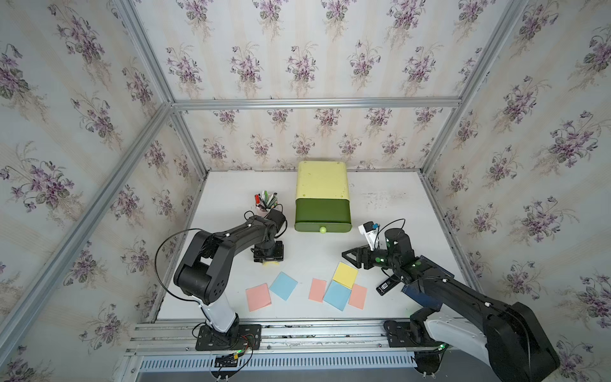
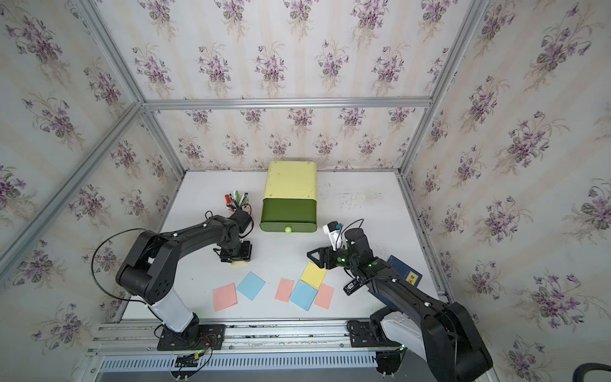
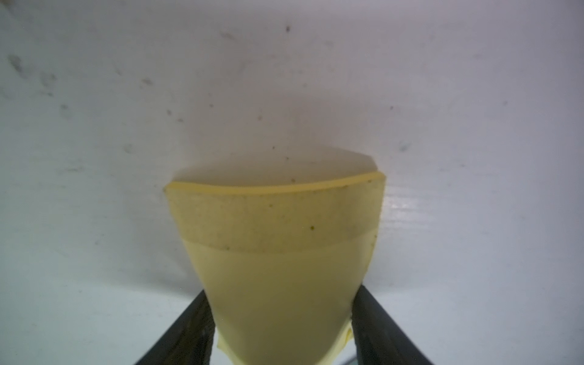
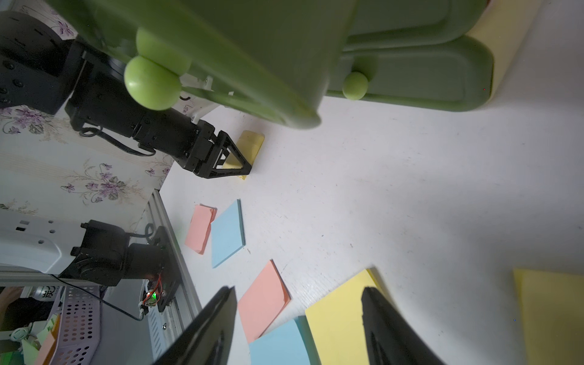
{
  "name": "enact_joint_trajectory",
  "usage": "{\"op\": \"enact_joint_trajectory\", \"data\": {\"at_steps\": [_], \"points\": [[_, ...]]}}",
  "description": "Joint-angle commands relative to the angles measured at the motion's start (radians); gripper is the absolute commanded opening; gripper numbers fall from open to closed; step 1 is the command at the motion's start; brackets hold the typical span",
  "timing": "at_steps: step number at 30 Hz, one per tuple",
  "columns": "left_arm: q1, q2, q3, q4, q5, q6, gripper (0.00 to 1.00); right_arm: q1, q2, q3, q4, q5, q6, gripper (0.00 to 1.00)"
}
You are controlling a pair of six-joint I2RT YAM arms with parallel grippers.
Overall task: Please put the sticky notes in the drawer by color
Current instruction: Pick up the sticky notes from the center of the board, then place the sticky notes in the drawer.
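The drawer [image 1: 322,185] stands at the back with its top drawer [image 1: 322,211] pulled out. My left gripper [image 1: 268,260] points straight down at the table left of it. In the left wrist view its fingers squeeze a yellow sticky note [image 3: 278,252] from both sides, so it bows upward. More sticky notes lie along the front: pink [image 1: 258,296], blue [image 1: 283,285], pink [image 1: 317,290], blue [image 1: 337,295], yellow [image 1: 345,274] and pink [image 1: 358,296]. My right gripper [image 1: 347,256] hovers open and empty just behind that yellow note [image 4: 338,319].
A pen cup [image 1: 264,205] stands left of the drawer, behind the left arm. A dark blue book [image 2: 405,269] and a small black labelled device [image 1: 386,286] lie under the right arm. Another yellow sheet [image 4: 553,316] shows in the right wrist view.
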Motion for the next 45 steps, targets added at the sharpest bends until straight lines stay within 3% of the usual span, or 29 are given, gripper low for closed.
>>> {"op": "enact_joint_trajectory", "data": {"at_steps": [1,9,18,22,25,33,37,45], "points": [[0.004,-0.006,-0.034,0.098,0.106,0.014,0.65,0.005,0.001,0.008,0.023,0.0,-0.006,0.67],[0.007,-0.231,-0.019,0.042,0.092,0.018,0.64,0.006,-0.01,0.022,-0.008,0.075,0.014,0.68],[0.011,-0.455,0.08,-0.15,0.056,0.023,0.63,0.007,-0.076,0.034,-0.016,0.114,0.042,0.68],[0.005,-0.519,0.172,-0.226,0.078,0.029,0.63,0.007,-0.11,0.061,-0.034,0.102,0.036,0.68],[-0.032,-0.536,0.272,-0.271,0.086,0.043,0.64,0.007,-0.129,0.083,-0.073,0.191,0.064,0.69],[-0.174,-0.418,0.571,-0.365,0.015,0.046,0.65,0.007,-0.169,0.058,-0.015,0.195,0.106,0.7],[-0.241,-0.268,0.709,-0.426,-0.028,0.068,0.67,0.006,-0.191,0.049,-0.028,0.203,0.113,0.7],[-0.252,-0.055,0.895,-0.495,-0.037,0.105,0.69,0.007,-0.267,-0.002,-0.049,0.235,0.119,0.71]]}}
